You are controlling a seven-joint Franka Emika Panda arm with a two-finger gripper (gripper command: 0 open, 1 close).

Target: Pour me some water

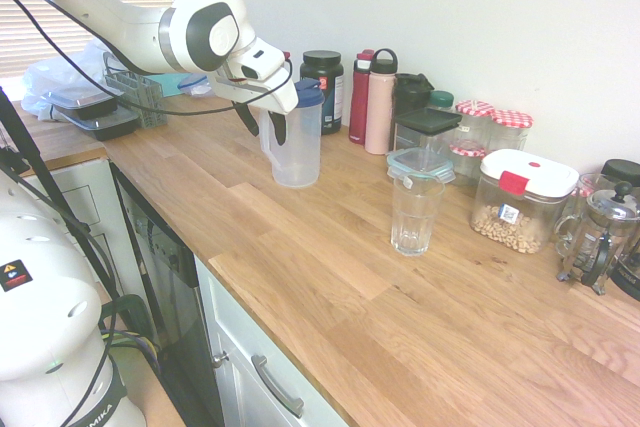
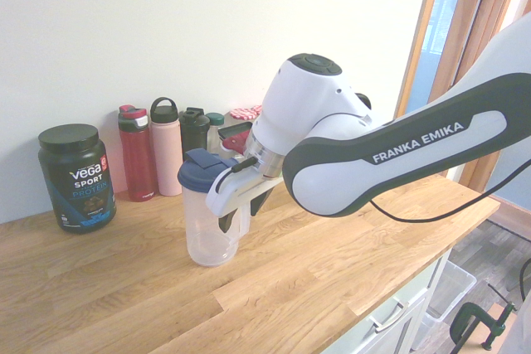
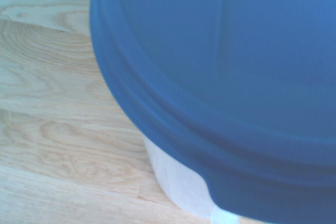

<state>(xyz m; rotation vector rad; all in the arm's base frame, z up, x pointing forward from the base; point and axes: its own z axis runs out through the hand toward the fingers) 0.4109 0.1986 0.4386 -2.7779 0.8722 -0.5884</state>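
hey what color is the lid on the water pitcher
Blue; the lid shows best in the wrist view.

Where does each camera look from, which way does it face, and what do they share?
First exterior: above the base's side, down the counter; arm, base and pincer show.
Second exterior: opposite side, facing the wall; arm and pincer show.
Wrist: close above the pitcher's blue lid; no robot parts visible.
Both exteriors share the pitcher, bottles and protein tub.

- The white arm (image 1: pixel 130 32) reaches outward, bending down at the wrist (image 1: pixel 215 32).
- The gripper (image 1: pixel 262 131) points downward, its fingers parted (both dark tips show).
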